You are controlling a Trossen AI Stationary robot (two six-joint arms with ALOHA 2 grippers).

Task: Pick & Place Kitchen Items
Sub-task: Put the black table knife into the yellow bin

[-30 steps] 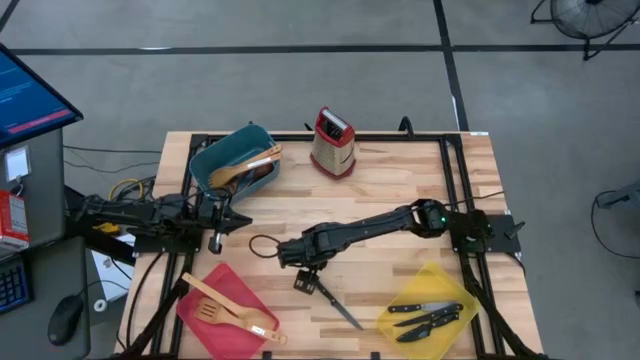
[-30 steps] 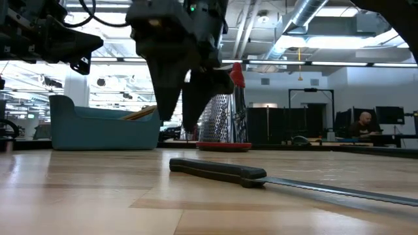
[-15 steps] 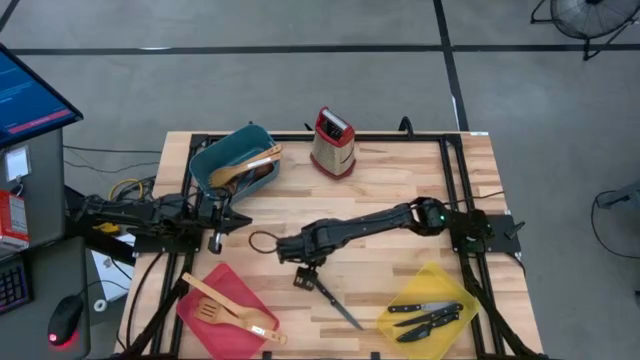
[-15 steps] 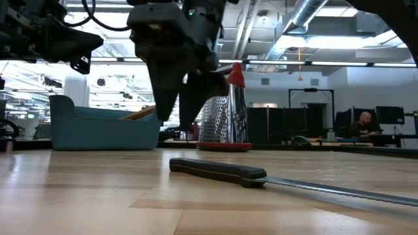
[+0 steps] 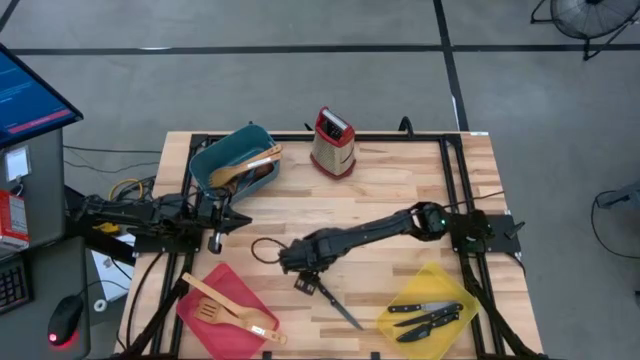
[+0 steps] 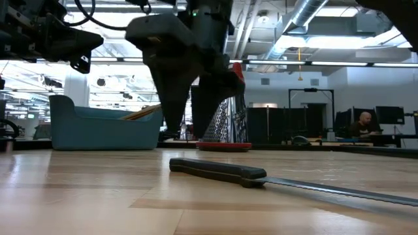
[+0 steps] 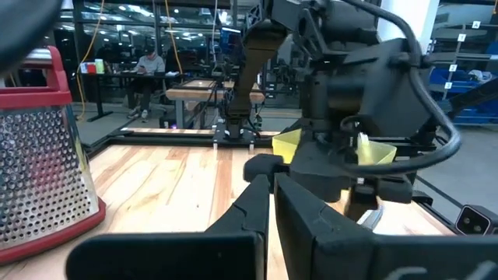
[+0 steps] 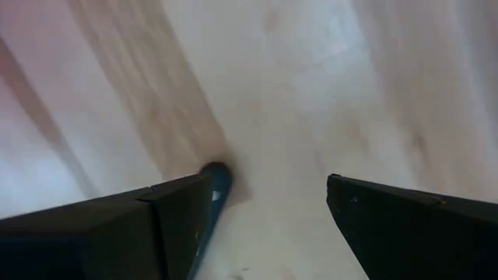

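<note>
A black-handled steel knife (image 5: 325, 300) lies flat on the wooden table near its front edge; it also shows in the low view (image 6: 219, 172). My right gripper (image 5: 303, 268) is open just above the end of the knife's handle, fingers pointing down (image 6: 188, 134). In the right wrist view (image 8: 268, 194) the handle's end (image 8: 219, 179) shows beside one finger, and I cannot tell whether they touch. My left gripper (image 5: 232, 221) waits shut at the table's left side, empty (image 7: 271, 225).
A teal bin (image 5: 232, 162) with wooden utensils stands at the far left. A red bin (image 5: 228, 308) with wooden spatulas is at the near left. A yellow bin (image 5: 430, 312) with knives is at the near right. A red-topped grater (image 5: 332, 142) stands at the far edge.
My right gripper has moved a little toward the table's near edge, closer over the knife's handle, and has turned slightly. The knife has stayed where it was.
</note>
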